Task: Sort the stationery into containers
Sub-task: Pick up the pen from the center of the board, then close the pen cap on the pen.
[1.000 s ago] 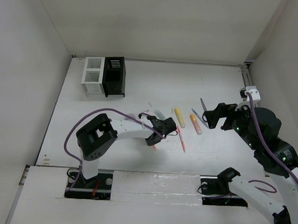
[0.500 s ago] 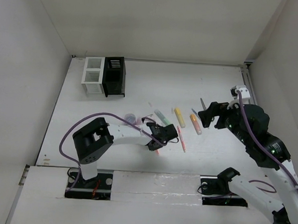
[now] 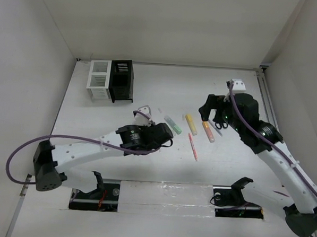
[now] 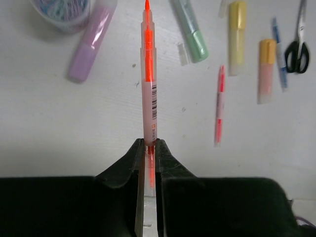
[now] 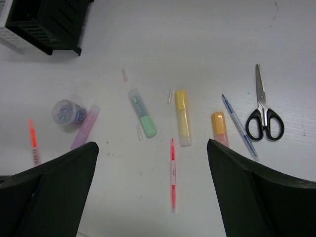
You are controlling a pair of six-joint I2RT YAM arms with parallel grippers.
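Note:
My left gripper (image 4: 149,145) is shut on one end of an orange pen (image 4: 149,89), which sticks out ahead of the jaws above the table. From above, this gripper (image 3: 160,134) hangs left of the laid-out stationery. A purple marker (image 4: 91,42), green marker (image 5: 143,120), yellow marker (image 5: 182,116), orange marker (image 5: 220,127), red pen (image 5: 173,173), blue pen (image 5: 239,126) and scissors (image 5: 264,111) lie on the table. My right gripper (image 5: 152,148) is open above them, holding nothing. The white container (image 3: 98,81) and black container (image 3: 121,80) stand at the far left.
A small round tub of coloured clips (image 5: 66,112) sits beside the purple marker. Small clear caps (image 5: 139,132) lie near the green marker. White walls enclose the table on the left, back and right.
My left gripper has kept hold of the orange pen and drawn back to the left with it. My right gripper has moved left and farther back, over the markers.

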